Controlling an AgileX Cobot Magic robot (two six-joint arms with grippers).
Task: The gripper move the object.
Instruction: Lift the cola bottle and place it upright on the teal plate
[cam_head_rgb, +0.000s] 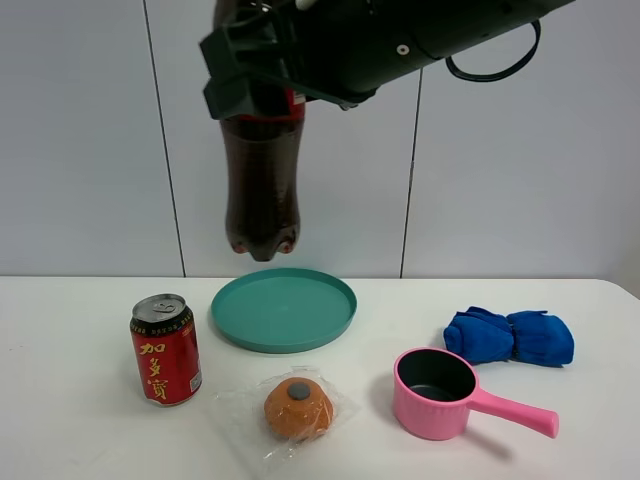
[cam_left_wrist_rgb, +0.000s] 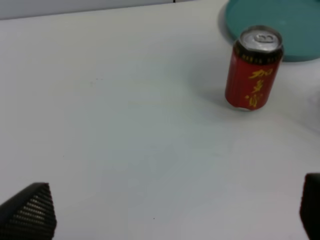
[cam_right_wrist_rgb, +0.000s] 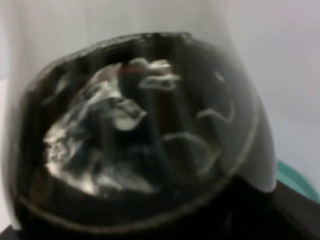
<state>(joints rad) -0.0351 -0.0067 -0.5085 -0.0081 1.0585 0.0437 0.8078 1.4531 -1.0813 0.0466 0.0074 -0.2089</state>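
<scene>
**My right claw holds the cola bottle aloft**

My right gripper (cam_head_rgb: 262, 75) is clamped around the upper part of the cola bottle (cam_head_rgb: 262, 190). The bottle hangs upright in the air, clear of the white table (cam_head_rgb: 80, 420), nearer to me than a teal plate (cam_head_rgb: 283, 308). My left gripper (cam_left_wrist_rgb: 172, 212) hovers well above the table, fingers spread wide and holding nothing, near a red can (cam_left_wrist_rgb: 253, 67).
</scene>
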